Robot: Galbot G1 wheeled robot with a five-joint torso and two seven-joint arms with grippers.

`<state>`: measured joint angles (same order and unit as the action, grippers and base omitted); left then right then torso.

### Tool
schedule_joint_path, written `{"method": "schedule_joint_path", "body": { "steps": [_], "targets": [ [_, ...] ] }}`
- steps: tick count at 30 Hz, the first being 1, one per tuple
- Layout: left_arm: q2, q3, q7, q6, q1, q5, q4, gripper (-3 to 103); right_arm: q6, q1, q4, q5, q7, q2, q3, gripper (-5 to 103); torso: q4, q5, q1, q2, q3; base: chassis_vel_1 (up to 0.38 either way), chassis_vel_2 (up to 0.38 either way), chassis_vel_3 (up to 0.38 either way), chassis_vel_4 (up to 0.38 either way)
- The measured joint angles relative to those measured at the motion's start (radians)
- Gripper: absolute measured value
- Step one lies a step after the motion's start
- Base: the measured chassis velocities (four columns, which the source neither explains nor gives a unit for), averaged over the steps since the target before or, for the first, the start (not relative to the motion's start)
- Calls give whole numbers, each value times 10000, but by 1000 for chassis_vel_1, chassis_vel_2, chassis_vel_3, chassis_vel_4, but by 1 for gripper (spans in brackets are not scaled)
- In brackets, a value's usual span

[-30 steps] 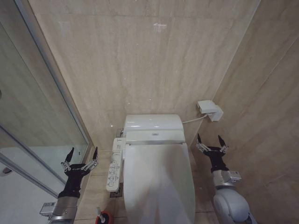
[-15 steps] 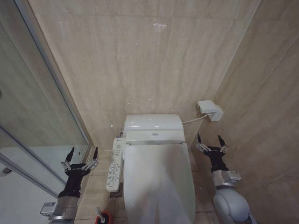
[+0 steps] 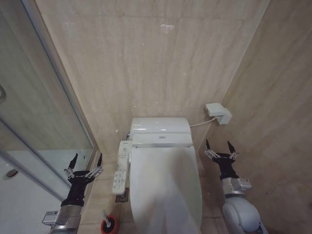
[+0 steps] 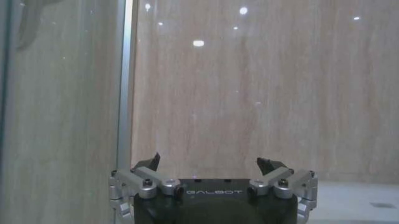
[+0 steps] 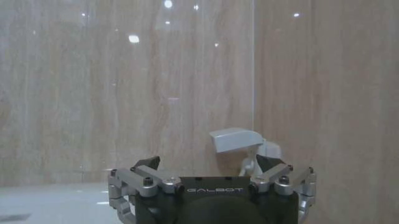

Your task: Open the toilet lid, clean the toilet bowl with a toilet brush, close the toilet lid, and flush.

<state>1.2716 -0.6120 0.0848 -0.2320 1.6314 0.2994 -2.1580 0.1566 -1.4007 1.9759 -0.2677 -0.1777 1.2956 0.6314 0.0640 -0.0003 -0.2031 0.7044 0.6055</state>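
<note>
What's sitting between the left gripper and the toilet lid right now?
In the head view, the long white button panel lies between the open left gripper and the closed toilet lid; the toilet brush also stands on the floor between the left arm and the toilet.

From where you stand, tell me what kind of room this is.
A bathroom, most likely a small one with a shower. The toilet lid is down over the toilet bowl, the toilet brush stands on the floor, and a glass partition is beside tiled walls.

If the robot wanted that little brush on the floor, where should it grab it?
Probably by the thin white handle of the brush, which sticks up out of its red holder, so coming from above suits. The left gripper is open and on that side of the toilet bowl; the right gripper is across it.
</note>
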Motion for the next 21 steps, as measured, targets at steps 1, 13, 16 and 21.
{"method": "schedule_joint_path", "body": {
  "steps": [1,13,16,21],
  "targets": [
    [0,0,-1,0,1,0,1,100,0,0,0,0,0,0,0,100,-1,3,0,0,0,169,-183,-180,155],
    [0,3,-4,-1,0,5,9,100,0,0,0,0,-1,-1,0,100,4,0,1,1,0,265,-256,-247,249],
    [0,1,-2,-1,0,6,9,100,0,0,0,0,-1,-2,0,100,0,-3,4,1,-2,291,-333,-331,345],
    [-1,0,-2,-1,2,6,10,100,1,-2,0,0,-1,-1,2,100,5,-3,9,5,-5,347,-358,-345,323]
  ]
}}
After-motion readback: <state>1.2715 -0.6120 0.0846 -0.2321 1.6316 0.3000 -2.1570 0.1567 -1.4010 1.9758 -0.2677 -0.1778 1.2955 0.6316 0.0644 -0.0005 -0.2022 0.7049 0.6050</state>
